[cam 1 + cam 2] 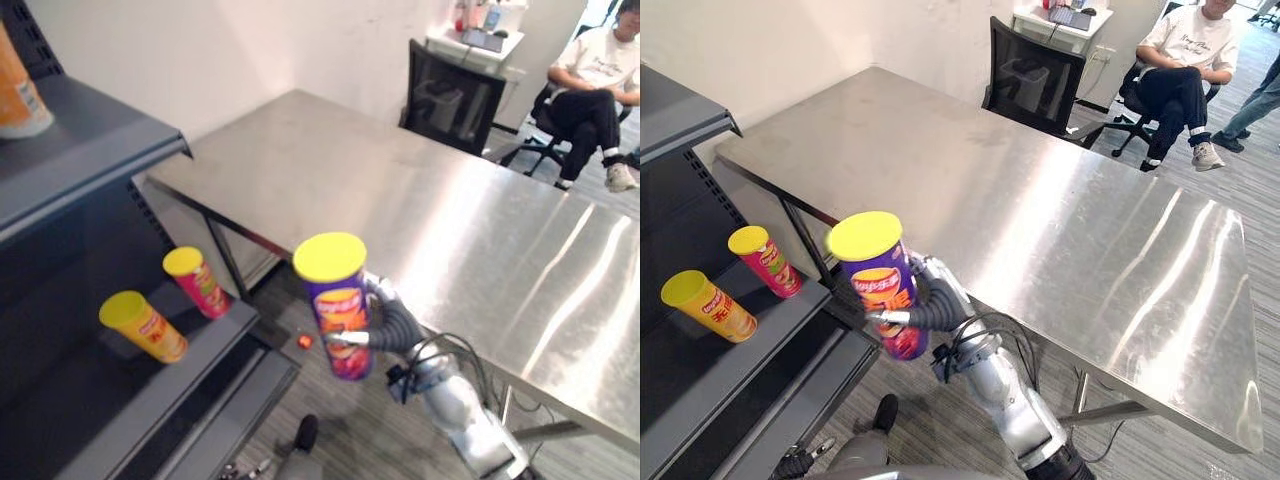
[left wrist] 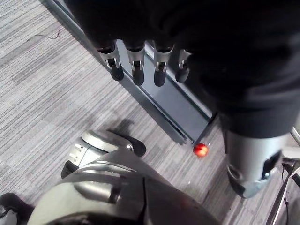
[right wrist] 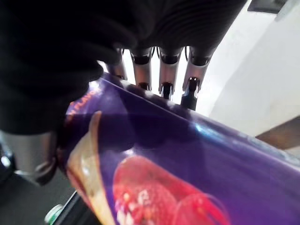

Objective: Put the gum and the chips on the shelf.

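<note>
At lower left the shelf board carries a yellow can and a red can near its front edge, with bare board below them. An upper board overhangs at upper left. The centre gap between shelf and table holds the purple can in the right hand.

Table: bare metal, brushed, smooth, bright glossy streaks across it. Shelf: dark grey, matt, painted-metal look; rear panel perforated. Purple chips can: glossy printed wrap, catches light in the right wrist view; lid yellow, plastic-looking, matt. Yellow can and red can: same smooth printed wraps, same yellow lids. Right hand: silver metallic fingers, dark ribbed matt cover. Floor: grey carpet, ribbed, rough. Chair: black, mesh-like back
</note>
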